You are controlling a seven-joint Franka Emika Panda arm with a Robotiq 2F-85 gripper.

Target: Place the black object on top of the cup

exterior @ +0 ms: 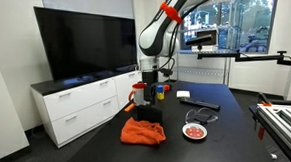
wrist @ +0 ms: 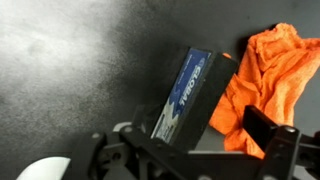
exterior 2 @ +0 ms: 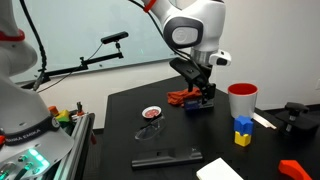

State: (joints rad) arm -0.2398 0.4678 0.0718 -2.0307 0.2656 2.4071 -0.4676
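Observation:
The black object (wrist: 190, 95) is a small boxy block with a blue-and-white label. It lies on the dark table beside the orange cloth (wrist: 268, 75). My gripper (wrist: 190, 142) is open and straddles it; the right finger (wrist: 270, 135) stands clear of the block with cloth showing in the gap. In an exterior view the gripper (exterior 2: 205, 93) hangs low over the block (exterior 2: 200, 104). The cup (exterior 2: 242, 100), white with red trim, stands upright to the right of the gripper, apart from it. In an exterior view the gripper (exterior: 148, 94) is just above the block.
A blue block on a yellow block (exterior 2: 243, 131) stands in front of the white cup. A long black slab (exterior 2: 165, 158), a red-and-white dish (exterior 2: 150, 113), white paper (exterior 2: 220, 170) and a red item (exterior 2: 292, 168) lie on the table. A white cabinet with a TV (exterior: 82, 43) stands beside it.

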